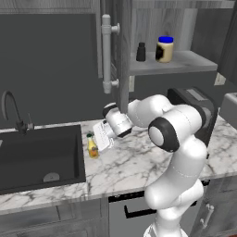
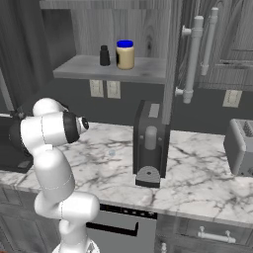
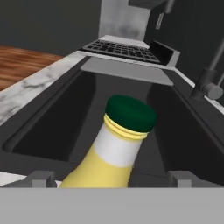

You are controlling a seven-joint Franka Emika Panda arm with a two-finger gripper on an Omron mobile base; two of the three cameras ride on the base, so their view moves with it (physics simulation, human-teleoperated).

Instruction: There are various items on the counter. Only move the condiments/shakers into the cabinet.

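Landmark: the dark sink (image 1: pixel 39 157) set into the white marble counter (image 1: pixel 139 159); all places below are told from it.
Yellow bottle: a small yellow bottle (image 1: pixel 92 146) with a green cap stands upright on the counter just beside the sink's right edge, near the basin's back corner.
Gripper: the gripper (image 1: pixel 102 135) sits low over the counter on the far side of the bottle from the sink, turned toward bottle and basin. Its jaws are spread wide and hold nothing. In the hand view the two finger tips (image 3: pixel 41 178) stand out to either side of the bottle (image 3: pixel 114 148), with a clear gap to the bottle on each side, and the sink basin (image 3: pixel 57 118) lies behind it.
Cabinet: the grey wood-grain cabinet (image 1: pixel 185 62) hangs above the counter, up and to the right of the sink, its door swung open with the pale bar handle (image 1: pixel 107 53) facing the room.
Blue-lidded jar: it stands on the cabinet shelf (image 1: pixel 165 49), high above and right of the sink.
Black shaker: it is on the same shelf (image 1: pixel 141 52), just beside the jar on the side nearer the sink.
Coffee machine: the black coffee machine stands on the counter well right of the sink, below the cabinet shelf.
Faucet: a dark curved faucet (image 1: pixel 11 111) rises at the back of the sink.
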